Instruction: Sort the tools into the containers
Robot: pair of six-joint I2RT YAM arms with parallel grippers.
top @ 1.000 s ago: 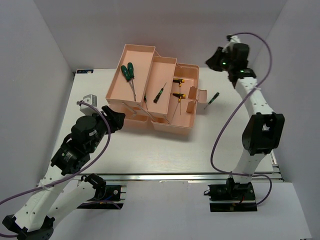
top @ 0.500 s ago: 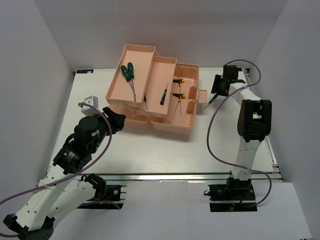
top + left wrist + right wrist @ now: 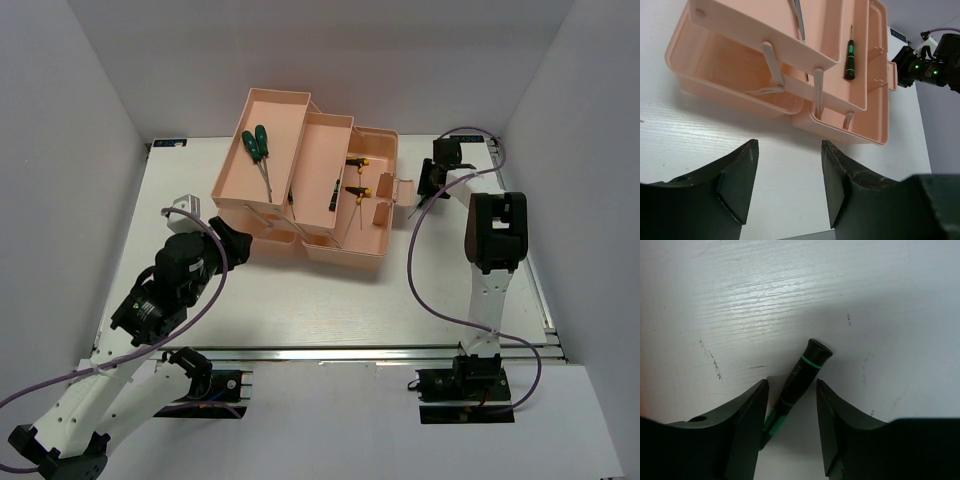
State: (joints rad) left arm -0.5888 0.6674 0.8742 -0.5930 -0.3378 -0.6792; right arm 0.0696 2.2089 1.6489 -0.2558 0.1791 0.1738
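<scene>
**A:** Right end effector (image 3: 791, 386) is down at the table (image 3: 880, 300), part open and closing. The slim black-green screwdriver (image 3: 801, 371) lies flat between its fingers (image 3: 747, 415), with nothing clamped on it.

**B:** Agreed, the handle runs at a slant. Its butt end pokes out past the fingertips and its lower part sits close by one finger. From the top view that spot is just right of the toolbox (image 3: 340, 252), outside it.

**A:** And the left end effector (image 3: 788, 150)?

**B:** Parted as well and holding nothing, hovering over the table near the toolbox's front wall.

**A:** Inside the box now. Two dark green screwdrivers (image 3: 261, 138) lie side by side in the far-left tray (image 3: 283, 125).

**B:** Another slim black-green one (image 3: 850, 52) lies lengthwise in the middle tray (image 3: 318, 140).

**A:** And two yellow-black T-handled drivers (image 3: 356, 190) rest in the base compartment (image 3: 372, 228) on the right.
</scene>
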